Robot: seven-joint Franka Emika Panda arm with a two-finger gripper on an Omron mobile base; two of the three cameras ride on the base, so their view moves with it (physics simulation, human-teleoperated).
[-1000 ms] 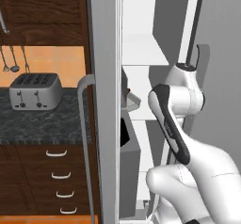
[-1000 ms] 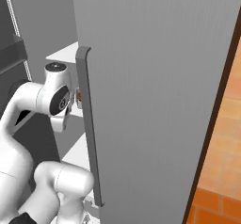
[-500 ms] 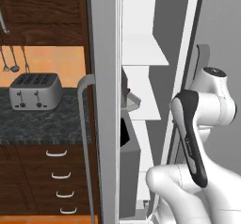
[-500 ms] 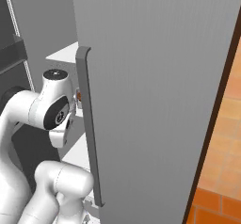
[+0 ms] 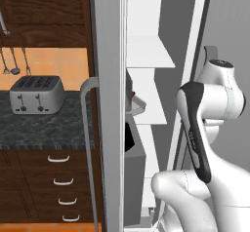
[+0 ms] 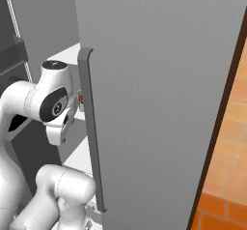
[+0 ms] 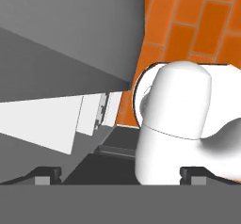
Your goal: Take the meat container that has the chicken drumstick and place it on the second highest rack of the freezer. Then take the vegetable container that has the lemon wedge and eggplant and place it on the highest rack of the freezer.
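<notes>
The freezer stands open, its white shelves in the left base view. A pale meat container rests on a shelf at mid height, half hidden behind the door's edge. A reddish-brown bit of the chicken drumstick shows in it, and again as a small orange-red spot behind the handle. I cannot tell which rack that shelf is. The vegetable container, lemon wedge and eggplant are out of view. My gripper is open and holds nothing, looking down at the floor, away from the shelves.
The grey freezer door with its long bar handle swings out toward me. Left of it run a dark counter with a toaster and wooden drawers. Orange floor tiles lie below the hand.
The arm has drawn back from the freezer shelves and folded up toward the right of the left base view. The container has stayed on its shelf. The gripper has remained open.
</notes>
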